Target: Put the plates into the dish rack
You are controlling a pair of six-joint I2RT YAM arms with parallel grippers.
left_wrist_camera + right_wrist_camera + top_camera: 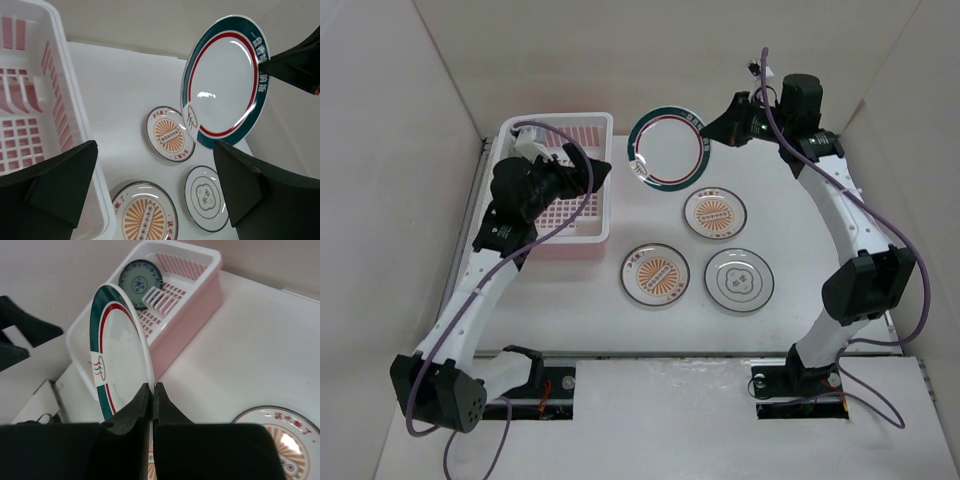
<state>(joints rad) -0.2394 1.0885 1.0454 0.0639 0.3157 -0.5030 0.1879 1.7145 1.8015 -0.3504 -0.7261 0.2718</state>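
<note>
Plate [667,147], teal-rimmed: held aloft right of rack [575,238], rim pinched in right gripper [708,128]; left gripper [603,172] agape, empty, over rack.

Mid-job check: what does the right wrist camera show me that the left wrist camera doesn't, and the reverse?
Only the right wrist view shows the dark green plate, standing on edge at the tines. Only the left wrist view shows the grey-patterned plate, flat on the table. Both views show the teal-rimmed plate pinched at its rim by the right gripper, the dish rack and two sunburst plates.
</note>
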